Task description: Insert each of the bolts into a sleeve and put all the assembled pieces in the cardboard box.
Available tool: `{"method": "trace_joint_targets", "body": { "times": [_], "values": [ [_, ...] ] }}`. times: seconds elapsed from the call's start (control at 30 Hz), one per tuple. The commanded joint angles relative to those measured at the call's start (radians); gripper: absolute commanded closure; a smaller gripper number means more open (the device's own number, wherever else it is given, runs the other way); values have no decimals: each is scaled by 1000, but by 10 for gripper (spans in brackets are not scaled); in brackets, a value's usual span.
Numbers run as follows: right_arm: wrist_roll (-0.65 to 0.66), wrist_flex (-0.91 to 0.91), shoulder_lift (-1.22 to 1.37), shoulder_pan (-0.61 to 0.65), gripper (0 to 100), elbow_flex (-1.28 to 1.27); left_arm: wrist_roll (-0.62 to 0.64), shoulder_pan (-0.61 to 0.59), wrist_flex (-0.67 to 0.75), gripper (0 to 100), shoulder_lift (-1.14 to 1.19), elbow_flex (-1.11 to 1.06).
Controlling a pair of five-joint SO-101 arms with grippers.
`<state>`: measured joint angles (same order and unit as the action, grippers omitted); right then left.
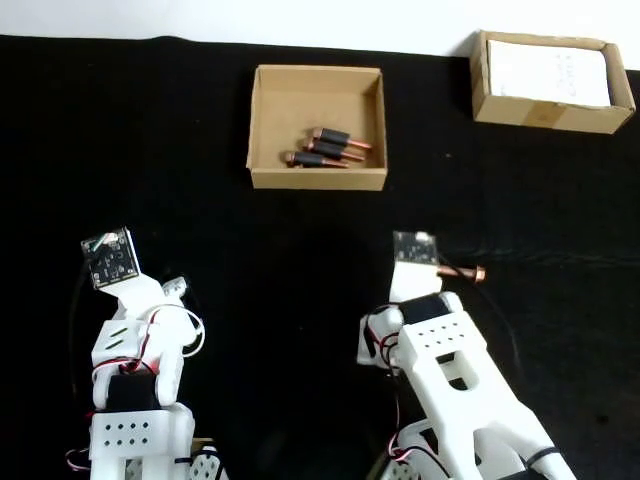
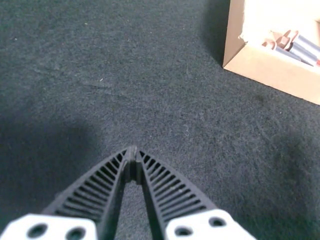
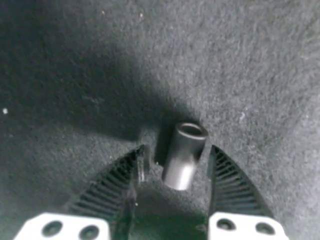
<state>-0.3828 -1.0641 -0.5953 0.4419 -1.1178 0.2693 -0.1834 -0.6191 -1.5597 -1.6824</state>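
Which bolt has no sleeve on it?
The copper bolt lying alone on the black table. The other three bolts are in the cardboard box, each inside a dark sleeve.

This looks like a robotics lab test bench. A table (image 1: 250,250) draped in black felt stands against a plain white wall (image 1: 300,15). Two white plastic arms (image 1: 135,350) with exposed wiring stand at the lower edge of the frame, with open cardboard boxes (image 1: 318,180) toward the top.

Wht arms (image 1: 455,365), blk fingers (image 2: 165,187), red wires (image 1: 150,340)
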Motion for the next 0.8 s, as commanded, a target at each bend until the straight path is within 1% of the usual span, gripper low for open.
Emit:
{"method": "trace_joint_targets", "body": {
  "times": [0.0,0.13,0.27,0.3,0.37,0.4,0.43,0.53,0.63,0.77],
  "values": [
    [9,12,4,5,827,30,-8,18,20,989,5,-21],
    [9,42,4,4,828,-31,-8,16,20,989,5,-21],
    [25,111,4,-36,837,-70,-8,16,20,989,5,-21],
    [41,128,5,-39,862,-85,-8,16,20,989,5,-21],
    [66,177,5,-39,974,-127,-8,16,20,989,5,-21],
    [71,206,5,-42,998,-151,-8,16,20,989,5,-21],
    [80,226,4,-47,977,-174,-8,16,20,989,5,-21],
    [124,240,-10,-93,991,-194,-8,16,20,989,5,-21],
    [169,168,-12,-191,991,-73,-8,16,20,989,5,-21],
    [187,-16,-12,-326,991,252,-8,16,20,989,5,-21]
  ]
}}
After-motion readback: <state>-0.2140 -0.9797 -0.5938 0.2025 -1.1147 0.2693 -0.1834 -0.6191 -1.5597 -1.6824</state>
